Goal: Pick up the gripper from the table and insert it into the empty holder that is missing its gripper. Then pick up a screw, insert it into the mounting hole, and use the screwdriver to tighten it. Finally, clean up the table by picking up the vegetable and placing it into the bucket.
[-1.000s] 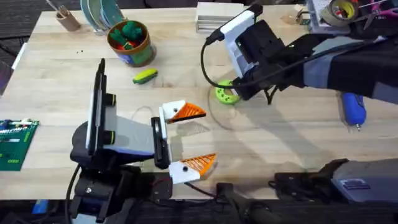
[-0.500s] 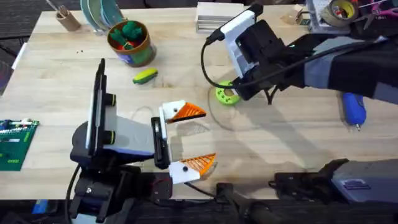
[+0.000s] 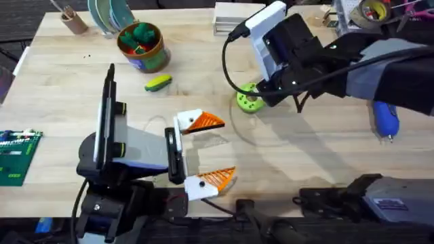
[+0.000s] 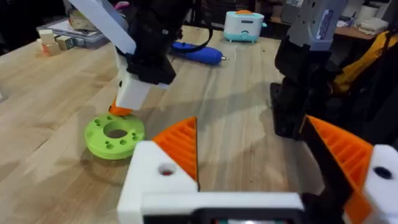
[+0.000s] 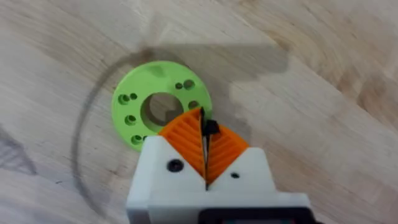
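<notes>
My right gripper (image 5: pixel 204 118) hovers just above the green disc (image 5: pixel 160 109), its orange pads pressed shut on a small black screw (image 5: pixel 211 129). In the overhead view it hangs over that disc (image 3: pixel 248 101). My left gripper (image 3: pixel 227 148) rests open near the table's front. Each of its white holders (image 3: pixel 184 122) carries an orange ribbed gripper wedge (image 3: pixel 207 122). A mounting hole (image 4: pixel 166 169) shows in one white holder. The blue screwdriver (image 3: pixel 384 116) lies at the right. The yellow-green vegetable (image 3: pixel 158 83) lies beside the bucket (image 3: pixel 154 59).
Green and red toys fill the bucket. A brown cup (image 3: pixel 73 20) and plates stand at the back left, a green circuit board (image 3: pixel 17 156) at the left edge, tape and clutter (image 3: pixel 369 13) at the back right. Bare wood lies between the disc and the screwdriver.
My right arm has risen slightly over the green disc, with its fingers still shut. The left arm has not moved.
</notes>
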Motion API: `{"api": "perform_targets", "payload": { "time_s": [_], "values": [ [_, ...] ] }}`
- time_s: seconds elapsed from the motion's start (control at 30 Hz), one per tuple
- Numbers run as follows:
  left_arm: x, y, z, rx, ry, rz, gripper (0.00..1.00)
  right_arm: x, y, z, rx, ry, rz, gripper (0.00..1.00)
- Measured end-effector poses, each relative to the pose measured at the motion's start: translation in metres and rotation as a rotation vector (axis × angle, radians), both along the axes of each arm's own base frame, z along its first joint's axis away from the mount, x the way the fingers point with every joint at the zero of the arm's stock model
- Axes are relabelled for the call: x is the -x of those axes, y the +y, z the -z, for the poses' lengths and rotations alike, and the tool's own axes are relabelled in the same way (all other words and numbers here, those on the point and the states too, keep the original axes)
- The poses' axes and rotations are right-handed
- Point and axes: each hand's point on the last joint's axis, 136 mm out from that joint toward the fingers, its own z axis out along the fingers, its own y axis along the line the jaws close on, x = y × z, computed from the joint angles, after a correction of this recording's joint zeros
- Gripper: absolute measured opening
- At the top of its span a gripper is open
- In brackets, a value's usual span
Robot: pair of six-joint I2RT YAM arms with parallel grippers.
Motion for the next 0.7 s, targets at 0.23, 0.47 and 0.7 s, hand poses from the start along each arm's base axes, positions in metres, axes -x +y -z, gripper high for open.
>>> {"api": "perform_targets", "payload": {
  "time_s": [0.23, 0.47, 0.7],
  "values": [
    [0.0, 0.0, 0.0, 0.0, 0.0, 0.0, 0.993, 0.004, -0.007, 0.014, 0.088, 0.028, -0.036, 0.008],
    [0.0, 0.0, 0.0, 0.0, 0.0, 0.0, 0.993, 0.01, 0.004, 0.014, 0.143, 0.013, -0.185, 0.008],
    [0.001, 0.0, 0.001, 0.0, 0.008, 0.006, 0.994, 0.011, 0.003, 0.022, 0.173, 0.034, -0.221, 0.008]
  ]
}}
